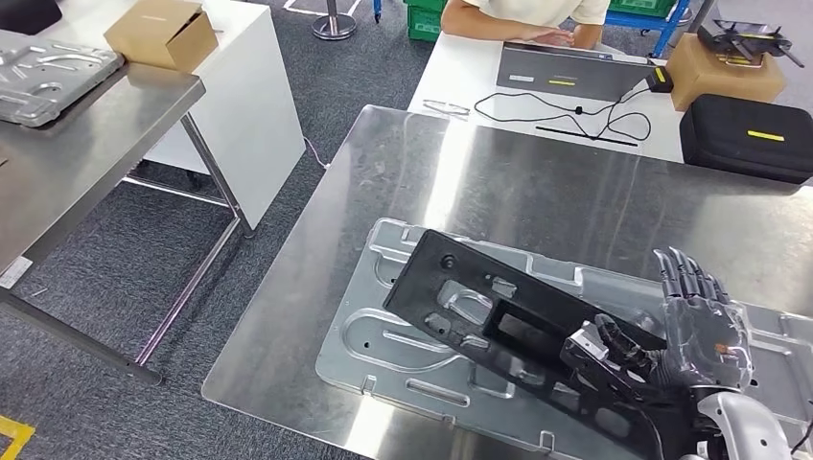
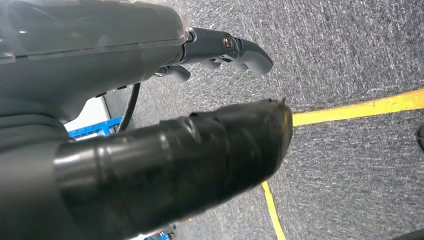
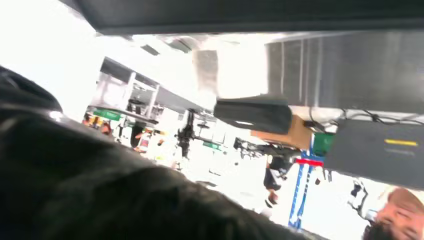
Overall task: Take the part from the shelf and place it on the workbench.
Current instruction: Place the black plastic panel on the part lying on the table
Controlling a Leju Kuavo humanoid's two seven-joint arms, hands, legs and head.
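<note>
The black part (image 1: pixel 499 307), a long flat panel with cut-outs, lies slantwise on a silver stamped plate (image 1: pixel 383 345) on the steel workbench (image 1: pixel 537 182). My right hand (image 1: pixel 695 326) is at the part's near right end. Its fingers (image 1: pixel 683 276) stretch straight out over the silver plate, and its thumb (image 1: pixel 614 347) lies on the black part. The fingers do not wrap the part. In the left wrist view my left hand (image 2: pixel 200 100) hangs over grey carpet, its thumb (image 2: pixel 175 160) and fingers (image 2: pixel 240 47) apart with nothing between them.
A second steel table (image 1: pixel 115 125) at the left carries another silver plate (image 1: pixel 48 72), and a cardboard box (image 1: pixel 163 34) is on a white desk behind it. Behind the workbench a person (image 1: pixel 537 19) sits at a white desk with a laptop (image 1: pixel 566 72) and a black case (image 1: pixel 748 134).
</note>
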